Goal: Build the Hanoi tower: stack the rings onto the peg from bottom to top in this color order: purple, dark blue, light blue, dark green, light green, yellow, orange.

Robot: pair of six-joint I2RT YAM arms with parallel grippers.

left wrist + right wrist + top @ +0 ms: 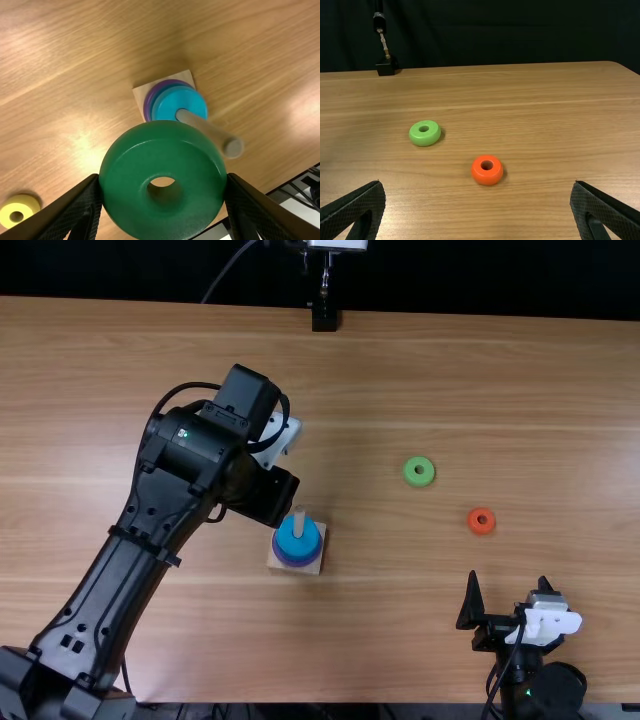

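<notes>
Seen from above the tabletop (380, 630), a square wooden base (141, 96) is placed a little below centre, its upright peg (299, 523) threaded with a purple ring (147, 102), a dark blue ring (153, 100) and, uppermost, a light blue ring (308, 543). Close by the base, toward 11 o'clock, the left pincer (272, 502) is positioned; in the left wrist view, a dark green ring (162, 212) is gripped between its two fingers, held off the peg. From the base, a light green ring (419, 471) is found at 2 o'clock and an orange ring (482, 521) at 3 o'clock, both laid flat. A yellow ring (19, 211) is shown lying apart from the base. Just past 3 o'clock, the right pincer (508, 580) is spread wide, with nothing grasped.
</notes>
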